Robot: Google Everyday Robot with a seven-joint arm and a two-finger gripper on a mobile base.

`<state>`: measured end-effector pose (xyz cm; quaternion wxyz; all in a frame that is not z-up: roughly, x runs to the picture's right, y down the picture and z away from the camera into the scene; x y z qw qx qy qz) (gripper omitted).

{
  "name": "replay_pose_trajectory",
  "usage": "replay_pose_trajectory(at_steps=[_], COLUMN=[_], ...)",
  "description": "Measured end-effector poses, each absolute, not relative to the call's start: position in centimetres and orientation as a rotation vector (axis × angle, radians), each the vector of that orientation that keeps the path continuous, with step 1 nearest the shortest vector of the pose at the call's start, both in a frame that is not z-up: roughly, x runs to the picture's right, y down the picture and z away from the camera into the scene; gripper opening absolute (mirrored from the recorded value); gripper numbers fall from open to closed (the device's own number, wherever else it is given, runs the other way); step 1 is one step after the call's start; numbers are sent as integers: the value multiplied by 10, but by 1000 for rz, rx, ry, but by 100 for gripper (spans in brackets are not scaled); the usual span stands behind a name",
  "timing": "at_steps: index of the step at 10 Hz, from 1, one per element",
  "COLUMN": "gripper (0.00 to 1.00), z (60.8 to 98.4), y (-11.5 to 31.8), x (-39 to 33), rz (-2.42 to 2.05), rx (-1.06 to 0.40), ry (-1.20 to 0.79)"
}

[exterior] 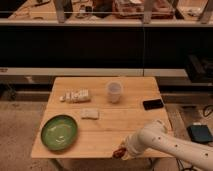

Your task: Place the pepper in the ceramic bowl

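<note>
The ceramic bowl [59,132], a wide shallow green dish, sits at the front left of the wooden table [102,85]. The pepper [119,151] shows as a small dark-red bit at the table's front edge, right of the middle. My gripper [123,149] is at the end of the white arm that comes in from the lower right, right at the pepper and mostly hidden behind the wrist. The bowl is well to the left of the gripper.
A translucent white plastic cup [114,91] stands at the back middle. A white bottle [76,95] lies at the back left, a small pale block [90,114] in the middle, a black phone [153,104] at the right. A dark shelf unit stands behind the table.
</note>
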<state>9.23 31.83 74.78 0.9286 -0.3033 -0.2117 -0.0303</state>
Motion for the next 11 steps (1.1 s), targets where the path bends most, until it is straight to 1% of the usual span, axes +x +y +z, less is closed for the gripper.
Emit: replay_pose_trajectory(at_steps=[1,4,8,9,11], gripper=[0,0,0,0,0], z=[747,732,700,696,680], y=[315,275,197,187,176], x=[89,52,-30,-40,-89], rz=[-57,-28,-37,-43,-69], rx=[-620,-577,-500,-489,-480], ry=[-440,-548,-767,-798,-917])
